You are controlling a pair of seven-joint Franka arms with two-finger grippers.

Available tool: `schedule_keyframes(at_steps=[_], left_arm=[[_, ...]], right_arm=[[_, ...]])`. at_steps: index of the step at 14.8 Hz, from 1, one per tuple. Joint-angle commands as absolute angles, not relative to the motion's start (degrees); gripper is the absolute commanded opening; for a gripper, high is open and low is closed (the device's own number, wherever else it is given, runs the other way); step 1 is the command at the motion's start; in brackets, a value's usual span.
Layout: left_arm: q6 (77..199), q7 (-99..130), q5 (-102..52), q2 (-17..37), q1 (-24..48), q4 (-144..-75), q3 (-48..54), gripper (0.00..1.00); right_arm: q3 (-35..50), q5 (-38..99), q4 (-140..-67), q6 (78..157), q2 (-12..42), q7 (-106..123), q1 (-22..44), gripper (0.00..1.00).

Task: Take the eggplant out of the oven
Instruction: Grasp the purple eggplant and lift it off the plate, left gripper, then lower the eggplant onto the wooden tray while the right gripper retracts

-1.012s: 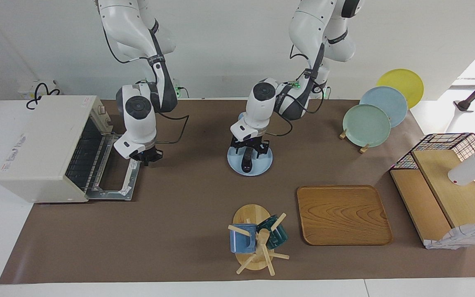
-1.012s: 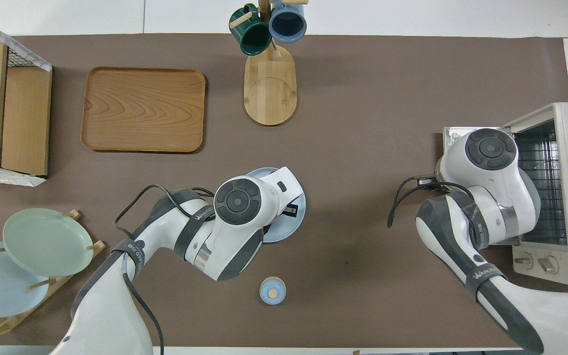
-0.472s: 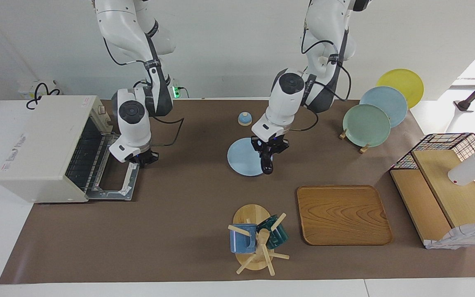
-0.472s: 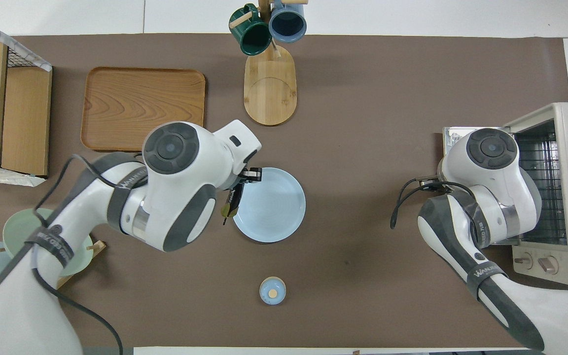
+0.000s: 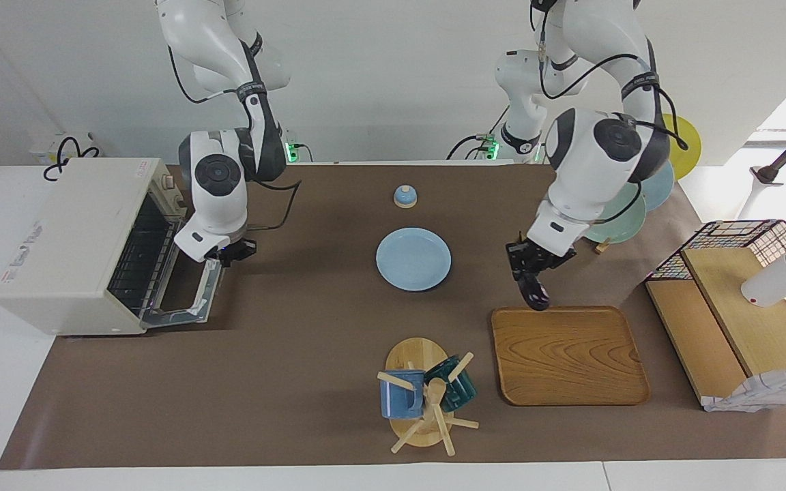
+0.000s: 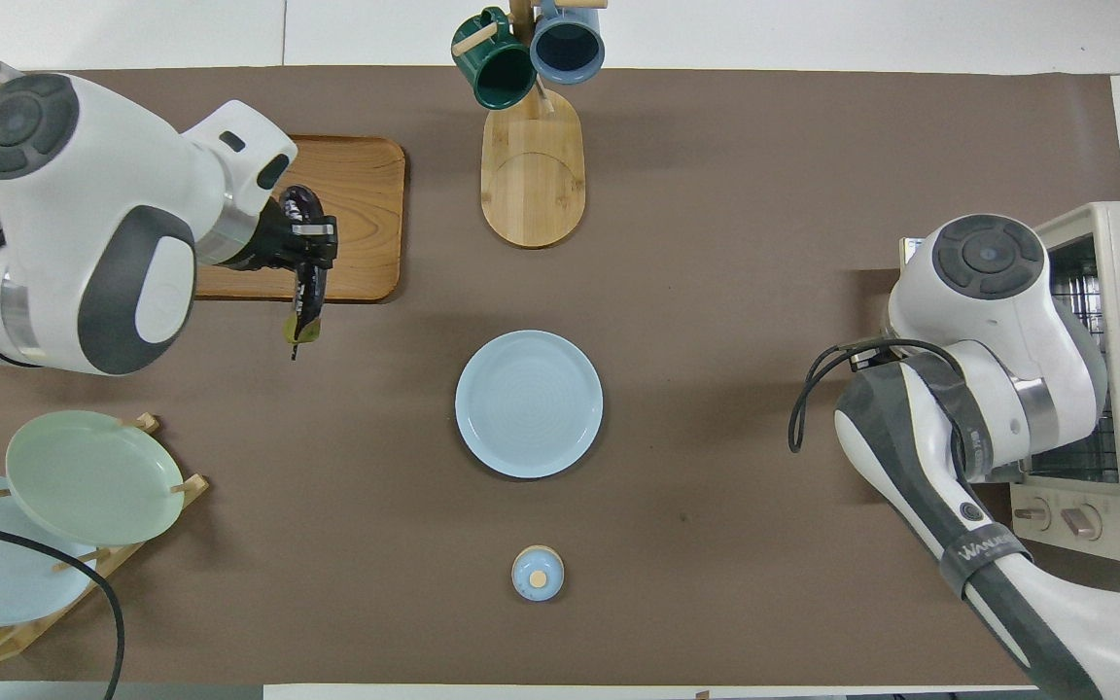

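The eggplant (image 5: 535, 290), dark and glossy, hangs from my left gripper (image 5: 531, 271), which is shut on it. It is in the air over the mat at the wooden tray's (image 5: 570, 354) edge nearer the robots. In the overhead view the eggplant (image 6: 305, 292) shows its green stem tip below the left gripper (image 6: 303, 241). The cream-white oven (image 5: 59, 245) stands at the right arm's end of the table with its door (image 5: 192, 300) partly tilted up. My right gripper (image 5: 230, 252) is at the door's free edge. The arm hides it in the overhead view.
A light blue plate (image 5: 413, 259) lies mid-table, with a small blue lid (image 5: 404, 196) nearer the robots. A mug tree (image 5: 424, 395) stands farther out. A plate rack (image 5: 604, 208) and a wire basket with wooden boards (image 5: 741, 320) are at the left arm's end.
My left gripper lifted the eggplant off the blue plate and carried it toward the wooden tray. My right gripper rose slightly and the oven door tilted up from flat.
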State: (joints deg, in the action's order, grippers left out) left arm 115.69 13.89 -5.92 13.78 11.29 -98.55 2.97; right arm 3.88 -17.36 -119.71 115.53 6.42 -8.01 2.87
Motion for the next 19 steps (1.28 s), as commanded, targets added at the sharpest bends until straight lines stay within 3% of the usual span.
schedule_keyframes(at_steps=[1, 5, 12, 18, 19], left_arm=[[114.52, 9.86, -6.33, 17.21, 5.91, -94.59, 3.43, 0.00], [114.69, 8.18, -2.22, 24.85, 1.77, -87.38, 3.25, 0.00], [123.04, 8.00, -1.05, 32.86, 3.34, -86.49, 3.16, 0.00], [127.62, 7.82, -0.88, 32.70, 4.83, -88.24, 3.16, 0.00], [127.62, 7.74, -0.88, 32.70, 4.92, -88.24, 3.16, 0.00]], right_arm=[[3.34, -20.30, -117.26, 112.87, 5.71, -3.70, -0.79, 0.00], [3.25, -20.30, -116.19, 109.17, 3.96, -1.33, -2.45, 0.00], [3.25, -20.30, -115.49, 103.37, -0.08, 3.94, -6.24, 0.00], [3.51, -19.16, -114.18, 99.69, -4.65, 9.93, -8.79, 0.00], [3.69, -17.94, -112.08, 97.14, -5.62, 9.93, -8.35, 0.05]])
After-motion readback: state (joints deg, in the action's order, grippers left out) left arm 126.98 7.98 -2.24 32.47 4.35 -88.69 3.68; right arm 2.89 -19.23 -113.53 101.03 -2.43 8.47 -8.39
